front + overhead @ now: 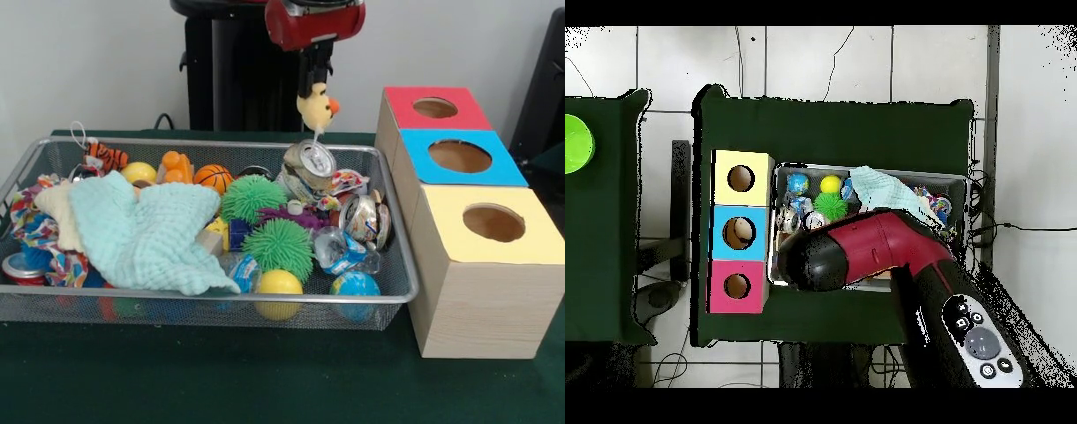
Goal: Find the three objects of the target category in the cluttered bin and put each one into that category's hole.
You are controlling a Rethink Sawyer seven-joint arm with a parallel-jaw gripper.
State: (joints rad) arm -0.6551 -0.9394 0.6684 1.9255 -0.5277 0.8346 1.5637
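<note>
Hanging above the far side of a wire mesh bin (388,296), the red-and-black arm's gripper (315,88) holds a small yellow plush duck (316,108) with an orange beak — its dark fingers closed on the toy's top, the toy clear of the clutter below. Directly beneath the fingers lies a crushed silver can (309,168), with a second crushed can (365,217) lower and to the side toward the boxes. Away from the boxes, below the fingers' level, sit two spiky green balls (278,247), a mini basketball (213,177), a plush tiger (106,156) and a pale blue washcloth (146,234) draped over much of the bin. A yellow ball (279,284) and a globe ball (355,286) rest against the near wall. Beside the bin stands a wooden box row with three round holes — red top (434,108), blue top (459,157), yellow top (493,223). From overhead, the arm (875,248) covers the gripper and part of the bin.
</note>
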